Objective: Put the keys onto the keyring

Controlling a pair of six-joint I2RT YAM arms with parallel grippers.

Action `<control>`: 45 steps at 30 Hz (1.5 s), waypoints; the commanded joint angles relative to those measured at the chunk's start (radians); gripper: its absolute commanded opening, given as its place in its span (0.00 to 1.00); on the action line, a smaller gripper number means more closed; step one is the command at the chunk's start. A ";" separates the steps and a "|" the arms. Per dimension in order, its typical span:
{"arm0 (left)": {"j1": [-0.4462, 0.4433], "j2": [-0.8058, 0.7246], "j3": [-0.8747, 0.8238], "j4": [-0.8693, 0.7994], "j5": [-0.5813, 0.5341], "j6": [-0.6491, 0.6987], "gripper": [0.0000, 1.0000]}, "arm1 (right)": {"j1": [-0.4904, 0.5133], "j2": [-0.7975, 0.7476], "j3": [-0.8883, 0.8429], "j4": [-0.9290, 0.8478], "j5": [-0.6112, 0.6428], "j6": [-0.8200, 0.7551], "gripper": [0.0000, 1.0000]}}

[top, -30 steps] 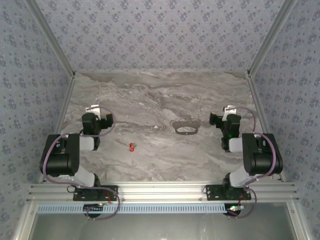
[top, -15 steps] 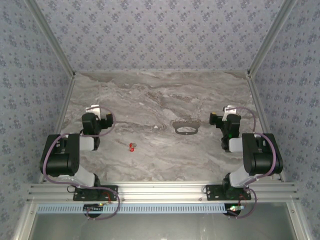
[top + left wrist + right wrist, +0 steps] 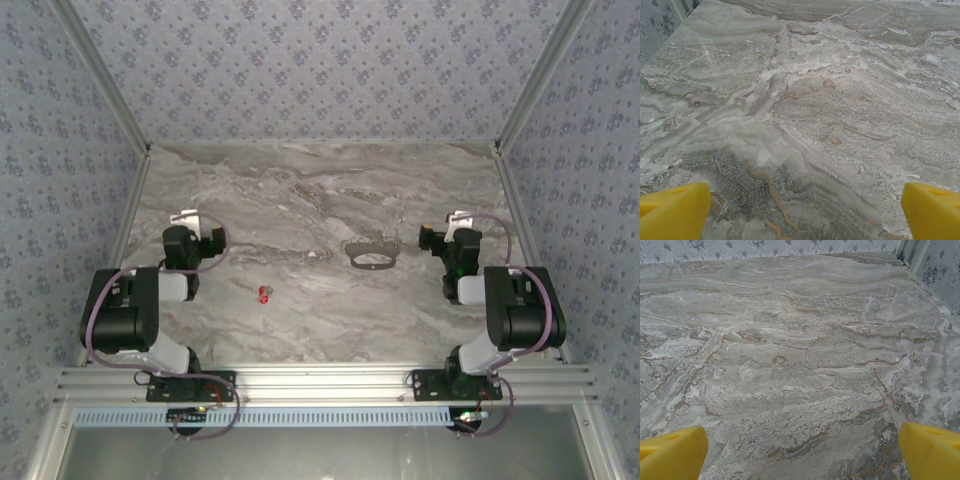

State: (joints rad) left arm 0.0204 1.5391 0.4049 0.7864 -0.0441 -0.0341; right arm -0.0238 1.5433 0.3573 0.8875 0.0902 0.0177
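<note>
The left gripper (image 3: 805,215) is spread wide. Its yellow fingertips (image 3: 671,210) sit at the two bottom corners of the left wrist view, with only the bare marbled table (image 3: 805,100) between them. The right gripper (image 3: 802,455) is spread just as wide, its yellow fingertips (image 3: 670,452) at the bottom corners of its own view and only stone-patterned surface in the gap. In the top external view the left arm (image 3: 125,310) is folded at the left side of the table and the right arm (image 3: 520,305) at the right side. The keys (image 3: 264,293) lie on the table as a tiny red piece, right of the left arm's wrist and a little nearer the front edge. A pale speck beside the red may be the metal part, but it is too small to be sure. The keyring (image 3: 371,255), a thin grey loop, lies flat right of centre, near the right arm's wrist and well apart from the keys. Neither gripper touches either one.
</note>
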 commanded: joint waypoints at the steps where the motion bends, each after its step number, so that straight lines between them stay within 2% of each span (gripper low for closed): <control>1: 0.011 -0.005 0.014 0.019 0.027 0.000 0.98 | 0.005 0.001 0.009 0.000 0.005 0.002 1.00; 8: 0.014 -0.037 0.020 -0.018 0.025 -0.005 0.98 | 0.001 -0.028 -0.050 0.089 0.057 0.017 1.00; 12: 0.015 -0.097 0.041 -0.110 -0.018 -0.021 0.98 | 0.004 -0.120 -0.044 0.005 0.110 0.004 1.00; 14: 0.013 -0.138 0.056 -0.174 -0.039 -0.035 0.98 | 0.006 -0.199 0.016 -0.183 0.118 0.018 1.00; 18: -0.003 -0.218 0.104 -0.341 -0.071 -0.062 0.98 | -0.013 -0.293 0.200 -0.619 0.095 0.160 1.00; 20: -0.015 -0.264 0.159 -0.496 -0.073 -0.068 0.98 | -0.027 -0.317 0.309 -0.844 0.105 0.310 1.00; 22: -0.025 -0.298 0.224 -0.652 -0.076 -0.084 0.98 | -0.051 -0.325 0.380 -0.972 0.041 0.413 1.00; 23: -0.032 -0.312 0.255 -0.726 -0.085 -0.092 0.98 | -0.071 -0.324 0.395 -0.990 -0.044 0.444 1.00; 25: -0.042 -0.338 0.310 -0.852 -0.098 -0.115 0.98 | -0.095 -0.315 0.408 -0.986 -0.172 0.461 1.00; 28: -0.058 -0.363 0.389 -1.020 -0.094 -0.161 0.98 | -0.085 -0.292 0.454 -1.005 -0.258 0.466 1.00; 30: -0.071 -0.376 0.430 -1.105 -0.093 -0.213 0.98 | -0.071 -0.262 0.503 -1.084 -0.274 0.457 1.00; 31: -0.082 -0.382 0.445 -1.134 -0.094 -0.242 0.98 | -0.066 -0.243 0.522 -1.123 -0.295 0.454 0.96; 33: -0.105 -0.394 0.465 -1.170 -0.097 -0.290 0.98 | -0.056 -0.192 0.564 -1.192 -0.359 0.442 0.86; 38: -0.166 -0.413 0.486 -1.194 -0.096 -0.407 0.98 | 0.009 -0.030 0.623 -1.316 -0.445 0.448 0.70; 45: -0.251 -0.315 0.594 -1.257 -0.088 -0.418 0.98 | 0.157 0.127 0.635 -1.306 -0.414 0.502 0.61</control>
State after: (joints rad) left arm -0.2081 1.1847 0.9348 -0.4179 -0.1276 -0.4255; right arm 0.1074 1.6497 0.9695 -0.3714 -0.3096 0.4759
